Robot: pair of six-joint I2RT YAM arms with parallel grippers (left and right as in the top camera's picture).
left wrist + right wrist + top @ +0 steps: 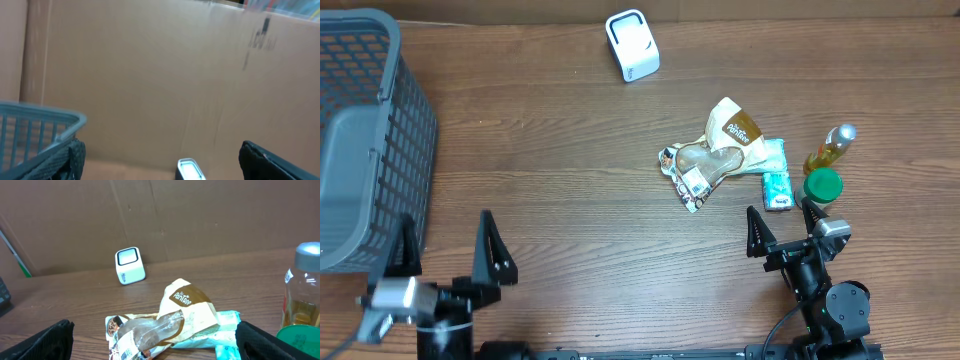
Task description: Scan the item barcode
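Grey plastic mesh basket sits far left of the white cube-shaped scanner; nothing visible inside it. Left jaws spread wide, holding nothing, left of scanner and well apart from it. Crumpled cream-and-brown snack pouch lies on the wooden desk right of scanner, among other wrappers. Right jaws wide, empty, further right. Judgement: pinch pouch by an edge, keep barcode flat toward scanner window. Clear bottle of yellow liquid could tip.
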